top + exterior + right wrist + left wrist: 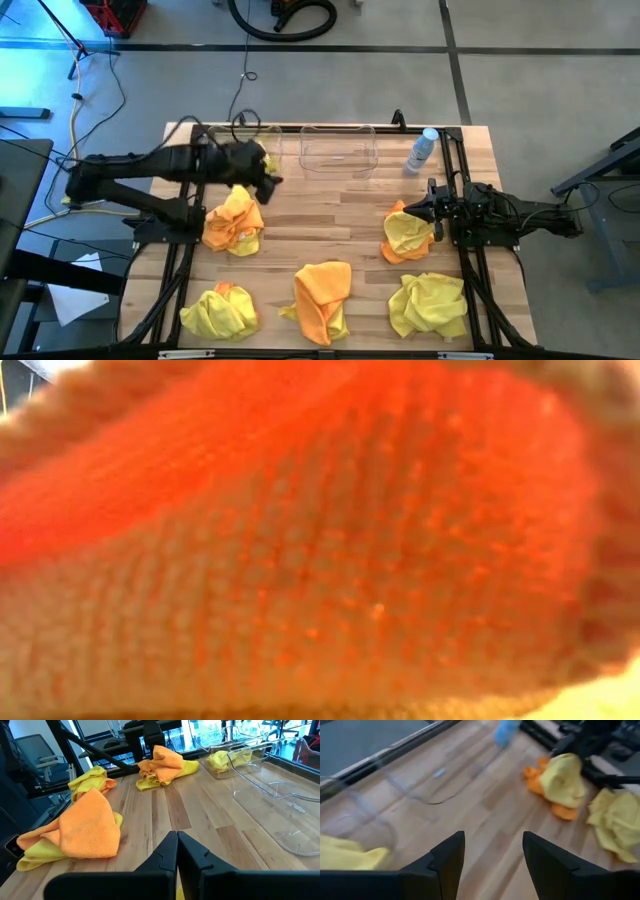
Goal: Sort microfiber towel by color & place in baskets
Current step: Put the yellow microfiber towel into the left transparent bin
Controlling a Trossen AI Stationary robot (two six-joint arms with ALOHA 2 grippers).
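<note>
The left gripper (268,182), jaws released and empty, hangs beside the left clear plastic rectangular basket (262,135), which holds one bright yellow microfiber towel (223,759). The right gripper (432,207), jaws clenched empty, waits well right of that basket, near its empty twin (338,150).

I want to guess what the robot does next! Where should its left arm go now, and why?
Probably swing the left end effector over to the orange-and-yellow towel pile close beside it. Its fingers are open and empty, and one yellow towel already lies in the left basket, so that nearby pile looks like the easiest next pick.
</note>
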